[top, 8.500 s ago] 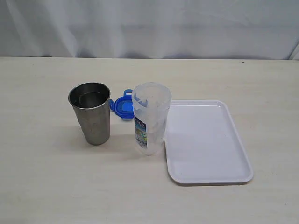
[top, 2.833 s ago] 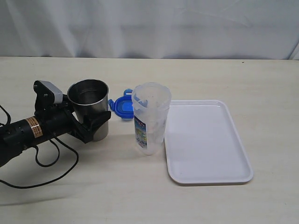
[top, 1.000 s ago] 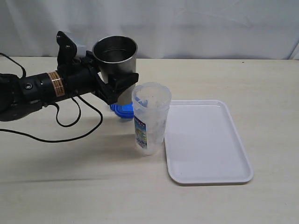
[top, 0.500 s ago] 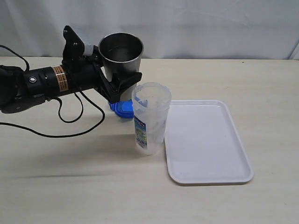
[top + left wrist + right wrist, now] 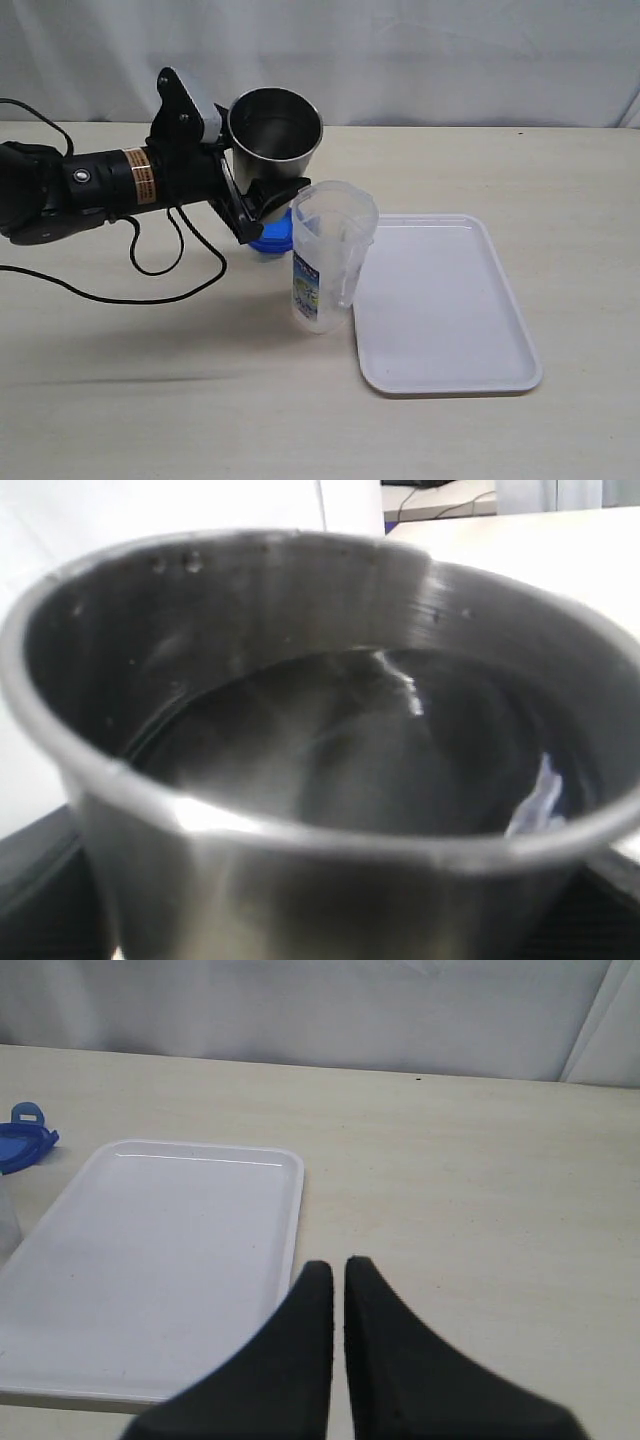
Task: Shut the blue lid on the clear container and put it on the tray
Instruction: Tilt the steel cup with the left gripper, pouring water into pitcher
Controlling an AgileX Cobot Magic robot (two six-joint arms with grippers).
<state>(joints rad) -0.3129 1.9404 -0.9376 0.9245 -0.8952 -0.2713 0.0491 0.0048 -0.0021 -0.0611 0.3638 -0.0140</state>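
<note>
The clear container (image 5: pixel 330 262) stands open on the table, just left of the white tray (image 5: pixel 450 310). Behind it lies the blue lid (image 5: pixel 268 239), mostly hidden by my left gripper and the container; in the right wrist view the lid (image 5: pixel 22 1142) shows left of the tray (image 5: pixel 150 1260). My left gripper (image 5: pixel 268 195) is shut on a steel cup (image 5: pixel 275 135), held in the air right next to the container's rim. The cup (image 5: pixel 320 730) fills the left wrist view, with liquid inside. My right gripper (image 5: pixel 338 1266) is shut and empty, held up away from the tray.
The left arm (image 5: pixel 90 185) and its black cable (image 5: pixel 150 270) stretch over the left part of the table. A white curtain (image 5: pixel 450 50) hangs behind the table's far edge. Bare tabletop lies beyond and to the right of the tray (image 5: pixel 480 1190).
The left gripper has lifted the steel cup off the table and carried it rightward, up against the container's rim. The container has shifted a little to the right. The right gripper has stayed shut.
</note>
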